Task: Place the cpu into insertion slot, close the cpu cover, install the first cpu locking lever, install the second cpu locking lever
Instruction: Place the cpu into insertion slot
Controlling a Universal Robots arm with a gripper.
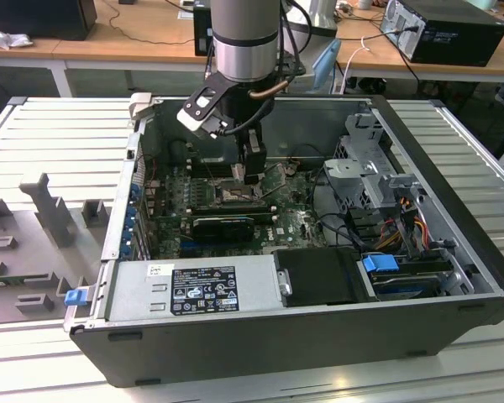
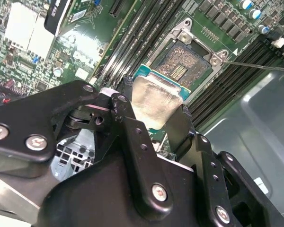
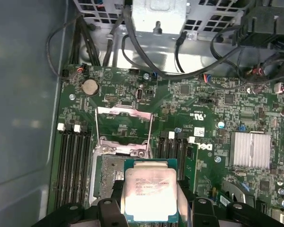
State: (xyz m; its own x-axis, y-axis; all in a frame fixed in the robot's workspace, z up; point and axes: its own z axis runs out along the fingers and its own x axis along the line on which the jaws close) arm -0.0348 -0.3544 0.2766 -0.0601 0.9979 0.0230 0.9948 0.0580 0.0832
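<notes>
My gripper (image 2: 157, 124) is shut on the cpu (image 2: 155, 100), a pale silver square chip with a green edge, held by two opposite sides between the black fingers (image 2: 132, 127). In the first wrist view the cpu (image 3: 149, 191) hangs tilted just above the insertion slot (image 3: 108, 174), partly covering it. The slot's dark centre and silvery rim (image 2: 185, 66) lie open beyond the chip. The cpu cover (image 3: 123, 128), a silvery frame plate, stands flipped up at the far side of the slot. A thin lever wire (image 2: 255, 65) sticks out beside the slot. In the exterior view the gripper (image 1: 250, 174) reaches into the case over the motherboard.
Long black RAM slots (image 3: 75, 158) flank the slot on both sides. A silver heat sink (image 3: 250, 150) and black cables (image 3: 180, 66) lie nearby. The case walls (image 1: 437, 168), drive cage (image 1: 365, 159) and power supply (image 1: 197, 288) ring the board.
</notes>
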